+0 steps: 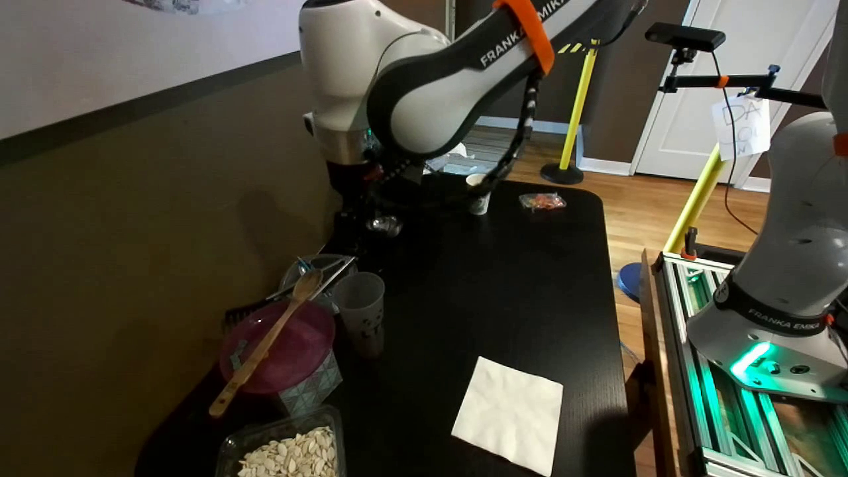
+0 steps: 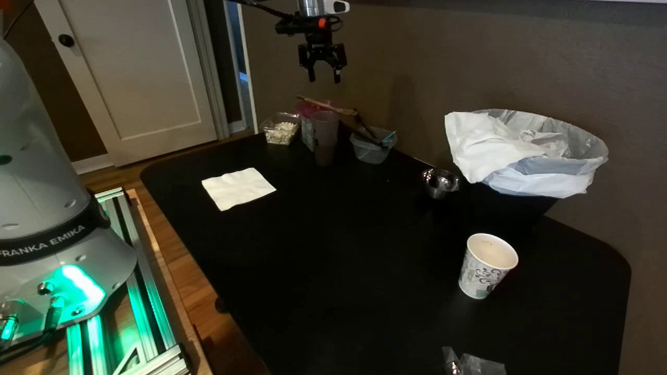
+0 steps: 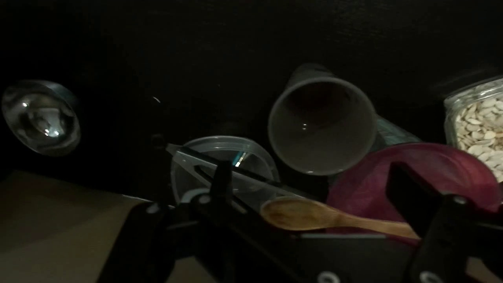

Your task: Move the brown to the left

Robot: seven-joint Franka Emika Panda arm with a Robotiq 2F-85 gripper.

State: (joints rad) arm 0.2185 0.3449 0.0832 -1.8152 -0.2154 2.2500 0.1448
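One smooth white arm base (image 2: 112,260) is being lit green at the far left of an exterior view, carried on a slotted metal frame (image 2: 153,291). To its right, a square cream napkin (image 2: 238,188), flat with faintly rippled edges, is being displayed on a matte black table (image 2: 323,250). Farther along, pale flat seeds (image 2: 283,134) are being held in a clear plastic tray (image 2: 268,124). Next to the tray, a round pink bowl (image 1: 305,350) is being spanned in both exterior views by a long wooden spoon (image 2: 323,105), its pale brown handle reaching past the rim. Just beside the bowl, the brown tumbler (image 2: 325,139), dull, semi-translucent and tapering toward its foot, is being seen upright on the table; whether tumbler and bowl are touching cannot be told. Higher up in an exterior view, a black gripper (image 2: 324,76) is being held with its jaws wide apart, the same spread being shown in the wrist view. To the tumbler's right, a round clear container (image 2: 371,152) is being crossed by a long, partly dark utensil (image 2: 368,130). Farther on, a small metal bowl (image 2: 439,190), rounded and mirror-bright, is being caught with highlights. At the right, a white paper cup (image 2: 479,276) printed with grey lettering is being seen upright near a dark bin (image 2: 505,203), its rim being covered by a crinkled white liner (image 2: 552,179).
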